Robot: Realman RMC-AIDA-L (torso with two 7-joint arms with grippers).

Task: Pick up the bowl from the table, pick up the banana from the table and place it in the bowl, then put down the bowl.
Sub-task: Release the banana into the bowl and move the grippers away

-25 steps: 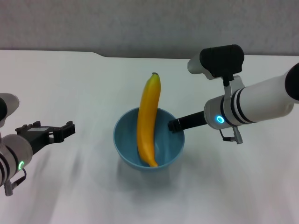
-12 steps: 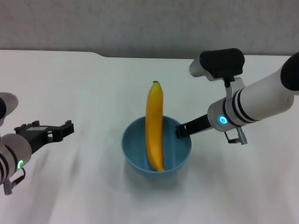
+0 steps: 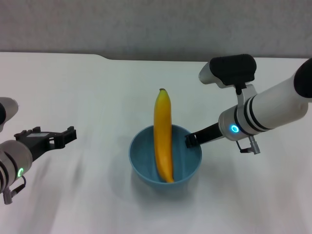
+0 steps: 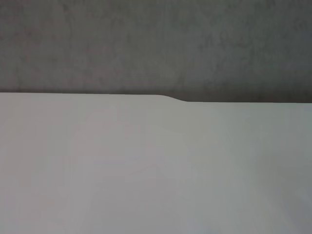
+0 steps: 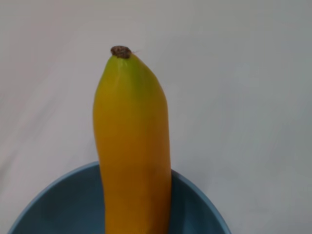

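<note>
**One bowl, one banana, two pincers over a white desk**

Two pincers, one bowl and one banana were in view, all over a single white desk (image 3: 87, 87) with a shallow notch in its far edge.

At the far left of the head view, the left pincer (image 3: 66, 136) hovered above bare desk, well apart from the bowl. Its dark fingers (image 3: 71, 133) stood spread apart with nothing between them. The left wrist view showed only plain desk surface (image 4: 146, 165) and the notched far edge against a grey wall (image 4: 156, 44).

Near the middle sat the one light-blue bowl (image 3: 187, 163). Whether its base touched the desk or hung just above it could not be told. The one banana (image 3: 163, 136) lay inside it, its lower end down in the bowl's hollow and its upper part leaning over the far rim, with the small dark stem tip pointing away from the robot. In the right wrist view the banana (image 5: 131, 146) rose out of the bowl (image 5: 195, 204) past the rim, stem tip uppermost.

To the right, the right pincer (image 3: 190, 140) reached in from that side and met the bowl's right rim, closed on it. The banana lay just to the left of this pincer, near it but not touching.
</note>
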